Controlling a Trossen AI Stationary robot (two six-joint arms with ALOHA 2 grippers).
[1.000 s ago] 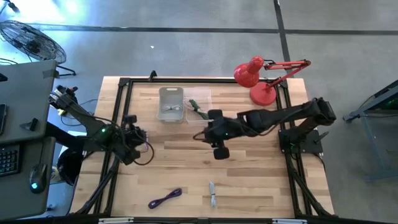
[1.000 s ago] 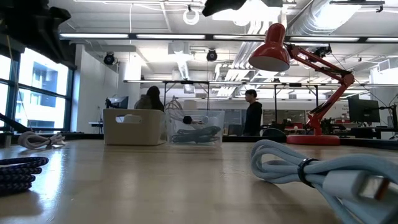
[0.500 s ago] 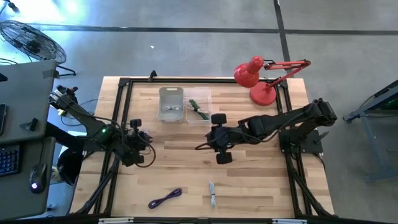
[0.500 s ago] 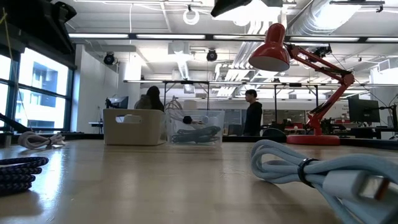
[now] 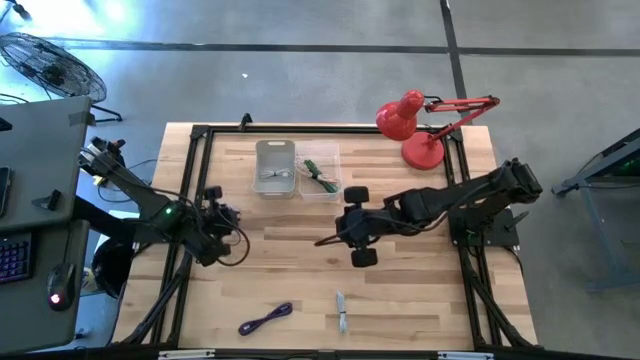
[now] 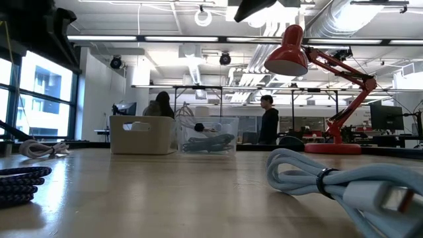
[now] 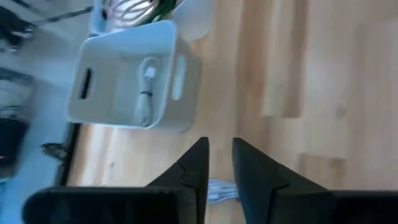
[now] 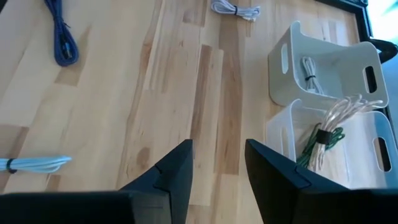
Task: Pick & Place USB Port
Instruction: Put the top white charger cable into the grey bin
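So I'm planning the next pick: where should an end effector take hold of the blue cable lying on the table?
Grip the blue cable across its bundled middle, coming straight down from above. It lies flat on the bare wooden table as a narrow coiled hank, so fingers set across its short width should close around all strands. The right end effector, open and empty, looks nearer.

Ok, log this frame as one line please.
right gripper open, empty, mid-table | left gripper open, empty, near white bin | purple cable, light blue cable unpicked
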